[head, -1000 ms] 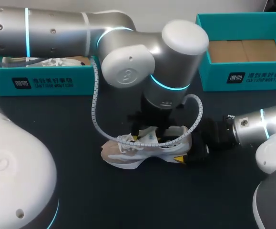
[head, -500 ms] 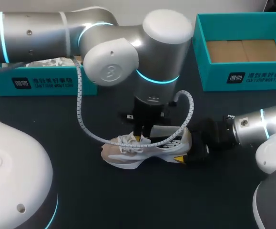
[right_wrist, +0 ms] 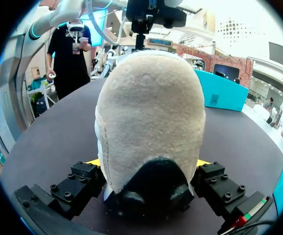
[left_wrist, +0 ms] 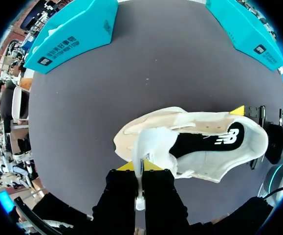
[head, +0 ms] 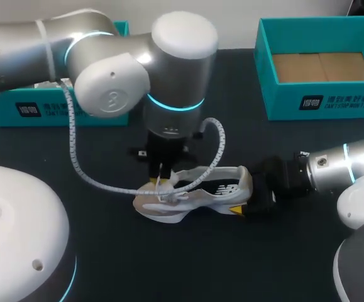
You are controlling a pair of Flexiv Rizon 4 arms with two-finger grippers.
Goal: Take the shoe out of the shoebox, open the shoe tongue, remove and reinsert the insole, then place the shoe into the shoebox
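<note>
Dark bench (head: 106, 251) with two teal shoeboxes at the far edge. The left shoebox (head: 62, 112) is largely hidden behind the left arm (head: 112, 69), so its contents are hard to make out. The right shoebox (head: 323, 100) is open with a bare brown floor.

The shoe (head: 197, 192) is out of both boxes. It sits upright on the bench near the middle, toe toward the left box side.

Left hand (left_wrist: 140, 169) comes down over the front of the shoe, fingers pressed almost together and pinching the white tongue (left_wrist: 153, 144) between them. In the head view this hand (head: 159, 176) shows below its own wrist.

A white coiled cable (head: 75, 157) hangs from the left arm and loops across the shoe's opening, blocking part of it.

Right hand (right_wrist: 148, 164) clamps the heel from both sides, low near the sole. From above only one yellow tip shows; the other is behind the heel. The insole can be made out.
</note>
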